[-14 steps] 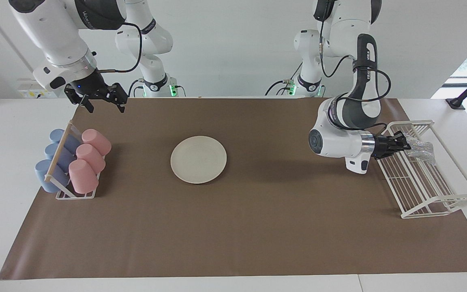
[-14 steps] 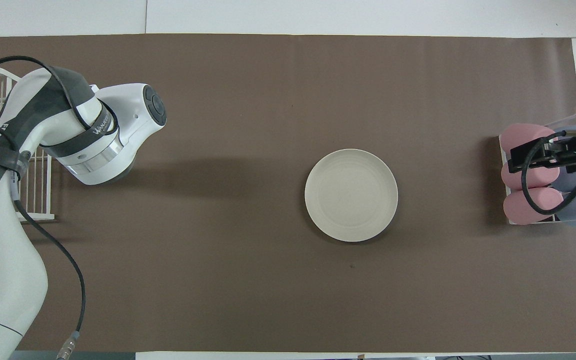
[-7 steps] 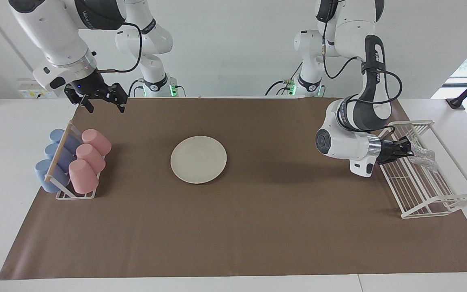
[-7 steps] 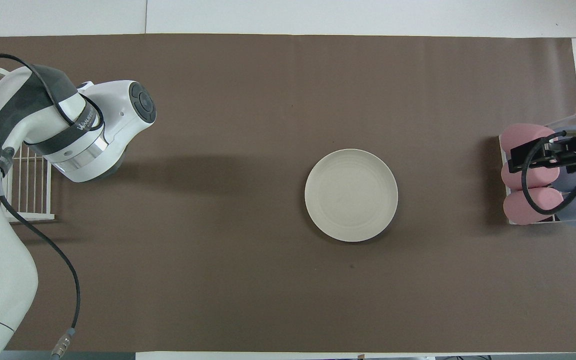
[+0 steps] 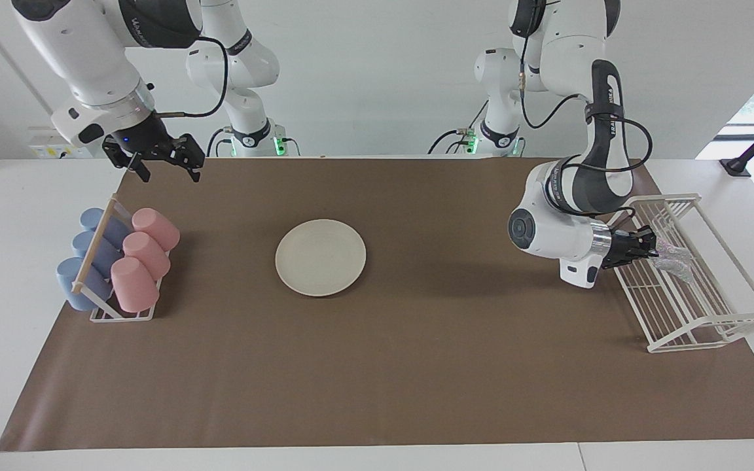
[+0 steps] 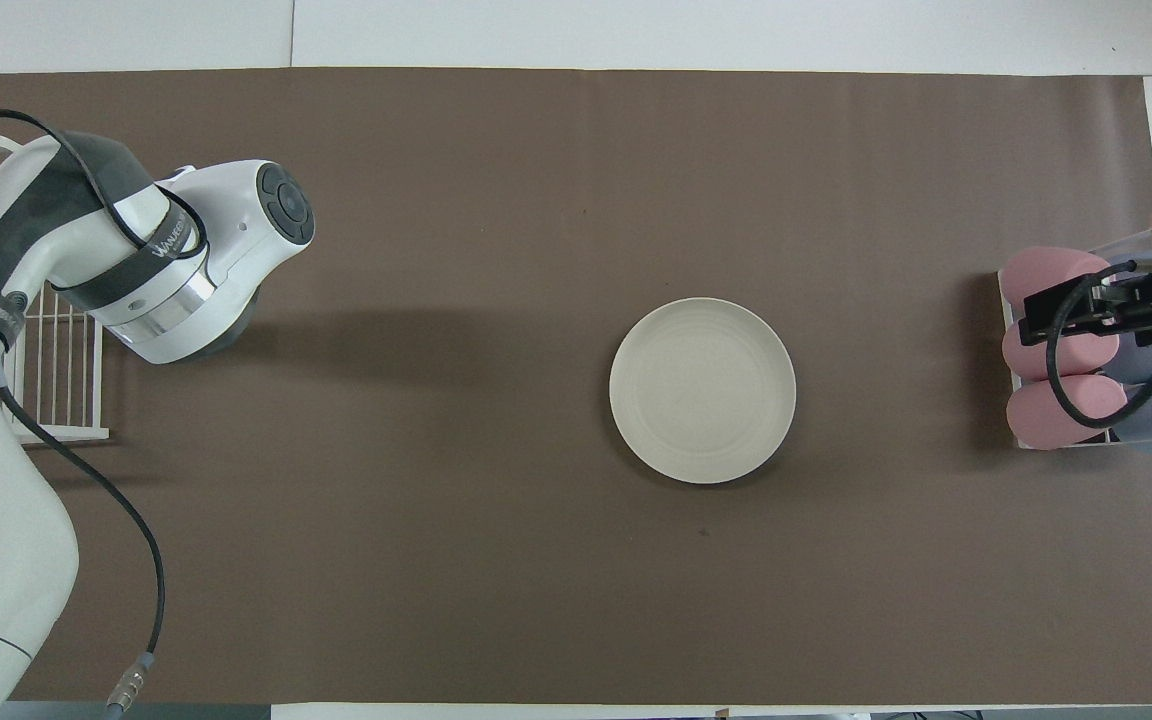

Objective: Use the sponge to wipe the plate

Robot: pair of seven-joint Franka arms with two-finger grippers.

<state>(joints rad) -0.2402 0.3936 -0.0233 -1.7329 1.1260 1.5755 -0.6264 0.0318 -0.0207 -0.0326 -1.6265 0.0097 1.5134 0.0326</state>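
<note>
The cream-white plate [image 5: 321, 257] lies in the middle of the brown mat, and it also shows in the overhead view [image 6: 702, 390]. My left gripper [image 5: 650, 245] reaches sideways into the white wire rack [image 5: 711, 329] at the left arm's end of the table. It is shut on the silvery sponge [image 5: 673, 260], which hangs from its tips just above the rack's floor. In the overhead view the left arm hides this gripper and the sponge. My right gripper [image 5: 169, 167] waits open and empty in the air over the mat beside the cup rack, and it also shows in the overhead view [image 6: 1086, 312].
A small rack holds pink cups [image 5: 144, 255] and blue cups [image 5: 89, 255] on their sides at the right arm's end. The pink cups [image 6: 1056, 415] and the wire rack [image 6: 56, 380] also show in the overhead view. The brown mat [image 5: 377, 366] covers the table.
My left gripper dipped lower in the wire rack, then drew back a little toward the plate's side, and the sponge moved with it. The right arm hardly moved.
</note>
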